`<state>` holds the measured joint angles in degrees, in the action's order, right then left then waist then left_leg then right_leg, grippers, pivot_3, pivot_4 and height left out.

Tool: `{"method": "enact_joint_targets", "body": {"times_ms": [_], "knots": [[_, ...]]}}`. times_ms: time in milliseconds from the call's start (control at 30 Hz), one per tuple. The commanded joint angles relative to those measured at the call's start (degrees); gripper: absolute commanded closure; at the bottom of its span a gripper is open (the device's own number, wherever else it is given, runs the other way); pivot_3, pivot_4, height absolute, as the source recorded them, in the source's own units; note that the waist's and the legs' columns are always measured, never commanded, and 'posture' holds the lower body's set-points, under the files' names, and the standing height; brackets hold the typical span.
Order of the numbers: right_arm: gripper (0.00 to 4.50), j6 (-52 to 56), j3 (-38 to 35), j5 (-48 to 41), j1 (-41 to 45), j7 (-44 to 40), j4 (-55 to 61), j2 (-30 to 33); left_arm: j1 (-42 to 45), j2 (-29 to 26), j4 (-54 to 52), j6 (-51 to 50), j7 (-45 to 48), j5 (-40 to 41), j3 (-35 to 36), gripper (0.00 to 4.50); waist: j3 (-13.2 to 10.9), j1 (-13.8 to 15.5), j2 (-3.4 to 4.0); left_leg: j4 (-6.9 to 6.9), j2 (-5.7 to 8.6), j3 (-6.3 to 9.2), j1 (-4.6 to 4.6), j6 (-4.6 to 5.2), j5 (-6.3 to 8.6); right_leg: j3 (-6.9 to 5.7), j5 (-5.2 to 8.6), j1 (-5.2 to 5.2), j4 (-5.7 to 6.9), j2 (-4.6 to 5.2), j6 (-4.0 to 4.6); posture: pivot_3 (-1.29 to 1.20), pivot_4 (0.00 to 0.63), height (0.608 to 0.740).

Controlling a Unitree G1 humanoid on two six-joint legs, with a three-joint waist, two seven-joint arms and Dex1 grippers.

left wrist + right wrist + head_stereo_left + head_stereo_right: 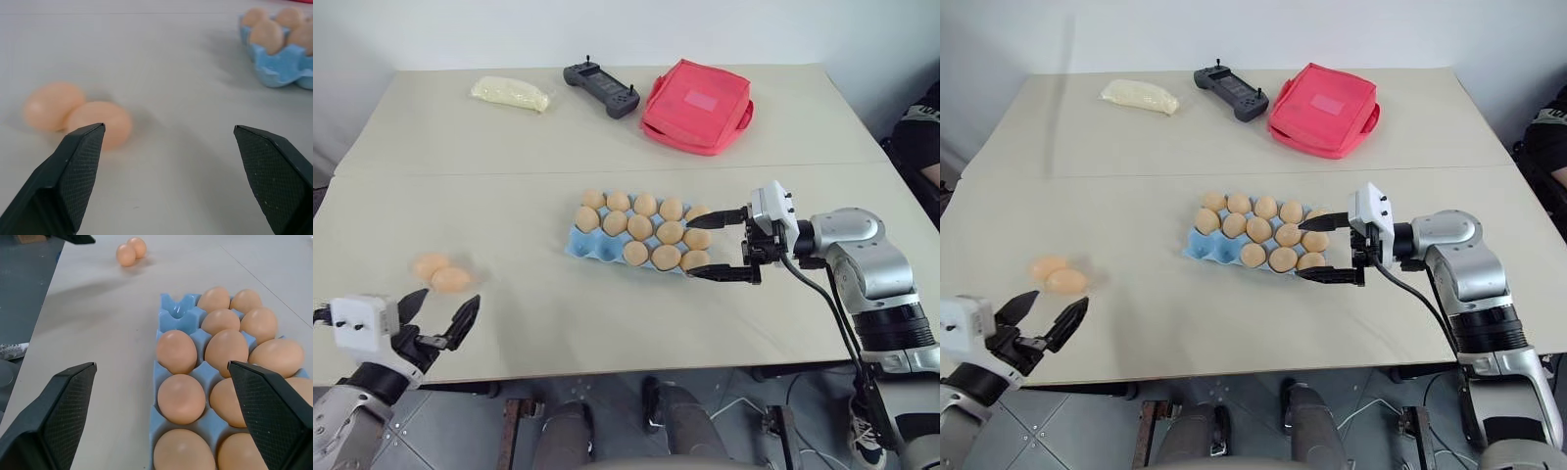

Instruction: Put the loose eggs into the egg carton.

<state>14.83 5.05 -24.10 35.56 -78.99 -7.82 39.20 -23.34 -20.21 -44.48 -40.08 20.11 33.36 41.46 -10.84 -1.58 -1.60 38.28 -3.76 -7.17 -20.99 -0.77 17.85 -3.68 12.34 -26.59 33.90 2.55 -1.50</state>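
Note:
Two loose tan-orange eggs [441, 273] lie touching each other on the table's near left; they also appear as eggs [78, 113] in the left wrist view. My left gripper [440, 315] hovers open at the table's front edge, just short of them, with nothing between its fingers. The light blue egg carton [586, 243] sits mid-table with most cups filled and a couple of cups bare at its near left corner. My right gripper [717, 245] stands open at the carton's right end, pointing left over the outermost eggs, holding nothing.
At the back of the table lie a pale yellow lump [511, 93], a black handheld controller [600, 89] and a red fabric pouch [697, 106]. A seam [460, 174] crosses the tabletop between them and the carton. A person's arm [922, 137] shows at the far right edge.

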Motion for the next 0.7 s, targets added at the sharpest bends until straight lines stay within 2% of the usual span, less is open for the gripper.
{"method": "enact_joint_targets", "body": {"times_ms": [33, 267, 400, 567, 700], "knots": [[0.00, -2.04, 0.02, 0.09, 1.94, -2.17, -1.37, -0.77, 1.22, 1.97, -2.01, 1.90, -6.92, -0.81, 3.74, 0.01, 0.00, 0.00, 0.00, -0.01, 0.00, 0.00, 0.00, 0.00, 0.00, 0.00, -0.01, 0.00, -0.01, 0.00, -0.01, 0.00, 0.150, 0.740], [0.00, -3.66, 1.04, 1.26, 4.19, -4.03, -4.83, -2.57, 6.04, 5.63, -2.11, -1.71, -19.83, -3.14, 1.19, 0.01, 0.01, 0.01, -0.02, -0.01, -0.01, -0.01, 0.00, 0.00, 0.00, 0.01, -0.03, 0.00, 0.03, 0.00, -0.02, 0.00, 0.150, 0.740], [0.00, -4.10, 1.24, 1.82, 4.81, -4.57, -5.79, -3.24, 11.51, 9.13, -1.17, -6.35, -26.72, 0.44, 0.68, 0.01, 0.02, 0.02, -0.04, 0.01, 0.00, -0.02, 0.02, 0.01, -0.01, 0.03, -0.05, 0.01, 0.11, 0.00, -0.03, 0.00, 0.150, 0.740], [0.00, -4.10, 1.05, 2.12, 4.54, -4.84, -5.51, -3.45, 14.37, 10.54, -0.75, -9.87, -29.67, 3.08, -0.23, 0.01, 0.03, -0.05, -0.05, 0.00, 0.00, -0.02, 0.01, -0.01, 0.00, 0.02, -0.05, 0.01, 0.13, 0.00, -0.03, 0.00, 0.150, 0.740], [0.00, -3.86, 1.03, 2.32, 4.18, -4.75, -5.16, -3.37, 15.18, 9.07, 0.35, -11.53, -31.64, 1.47, -1.40, 0.01, 0.03, -0.01, -0.05, -0.01, -0.01, -0.03, 0.04, -0.02, 0.01, 0.02, -0.05, 0.00, 0.17, -0.02, -0.03, 0.00, 0.150, 0.740]]}}
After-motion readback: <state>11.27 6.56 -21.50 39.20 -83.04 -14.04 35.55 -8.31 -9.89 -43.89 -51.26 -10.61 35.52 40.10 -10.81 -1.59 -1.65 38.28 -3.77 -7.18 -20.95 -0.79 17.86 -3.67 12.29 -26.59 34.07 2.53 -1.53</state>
